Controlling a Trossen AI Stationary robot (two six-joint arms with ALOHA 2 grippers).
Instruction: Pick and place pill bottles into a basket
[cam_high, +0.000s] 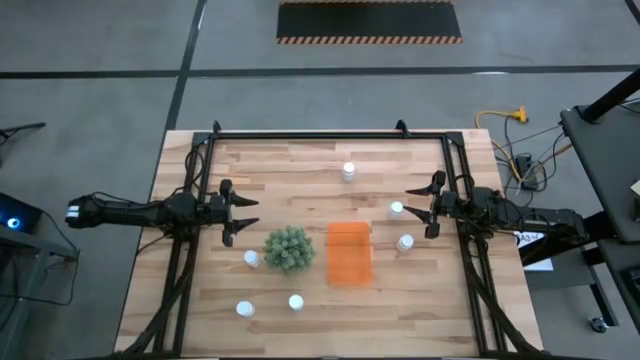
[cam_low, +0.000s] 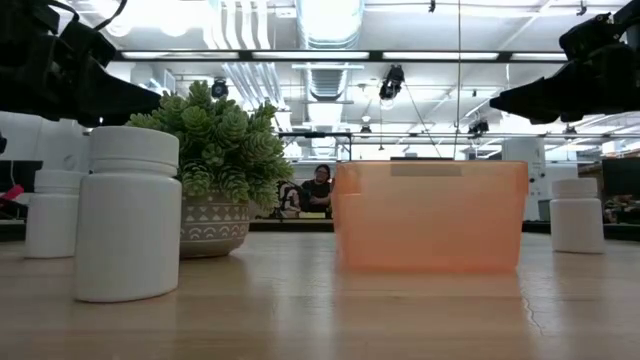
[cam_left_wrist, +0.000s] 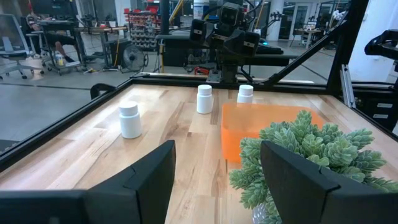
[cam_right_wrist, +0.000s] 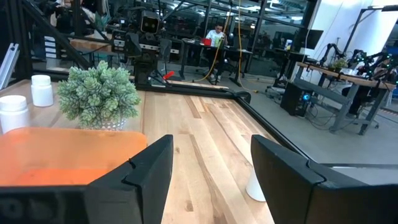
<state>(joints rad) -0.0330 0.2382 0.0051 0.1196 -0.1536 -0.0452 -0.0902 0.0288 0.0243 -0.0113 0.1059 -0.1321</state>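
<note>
Six white pill bottles stand upright on the wooden table: one at the far middle (cam_high: 348, 171), two by the right gripper (cam_high: 397, 209) (cam_high: 405, 242), one left of the plant (cam_high: 252, 259), two near the front edge (cam_high: 244, 309) (cam_high: 296, 302). The orange basket (cam_high: 349, 253) sits at the middle with nothing showing inside it; it also shows in the low view (cam_low: 430, 215). My left gripper (cam_high: 245, 212) is open above the table, left of the plant. My right gripper (cam_high: 410, 205) is open, beside the nearest right-hand bottle, touching nothing.
A round green plant in a pot (cam_high: 289, 248) stands just left of the basket, between it and the left gripper. A black frame (cam_high: 330, 134) runs along the table's far, left and right sides. A person sits far off in the room (cam_low: 322, 186).
</note>
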